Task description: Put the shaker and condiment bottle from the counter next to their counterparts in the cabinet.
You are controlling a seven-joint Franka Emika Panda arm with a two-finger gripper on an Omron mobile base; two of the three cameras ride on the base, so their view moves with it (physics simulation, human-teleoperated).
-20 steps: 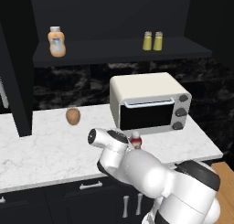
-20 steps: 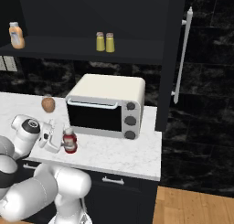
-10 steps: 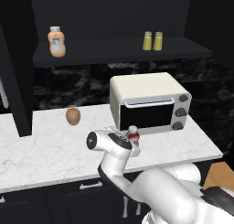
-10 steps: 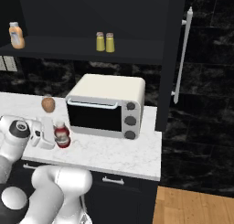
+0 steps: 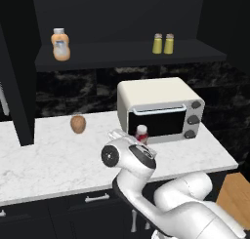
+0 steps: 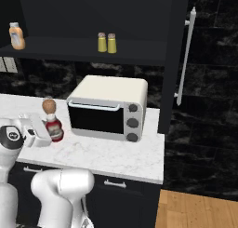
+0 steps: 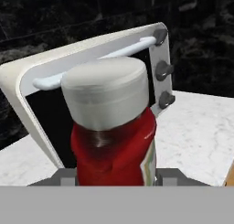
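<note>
Lifted clear of the counter over the last second, the condiment bottle rode higher in the right base view than it had a moment earlier, and the gripper had carried it up in front of the white toaster oven; in the left base view the bottle's white cap now showed against the oven's dark door, above the arm's wrist. Seen from the hand, the red bottle stood upright between the fingers, which were closed narrowly on its lower body, one to each side of it; the fingertips themselves were mostly hidden at the bottom of that view, so the exact contact could not be made out. Up on the cabinet shelf, two yellow-green shakers already stood side by side, well above and beyond the fingers; the orange squeeze bottle sat far off along the same shelf; the brown egg-shaped thing remained on the counter, apart from the fingers. By these signs the shaker half of the task looked done, and the bottle was secured and rising; what remained was a long carry upward and across to set it beside the orange one.
</note>
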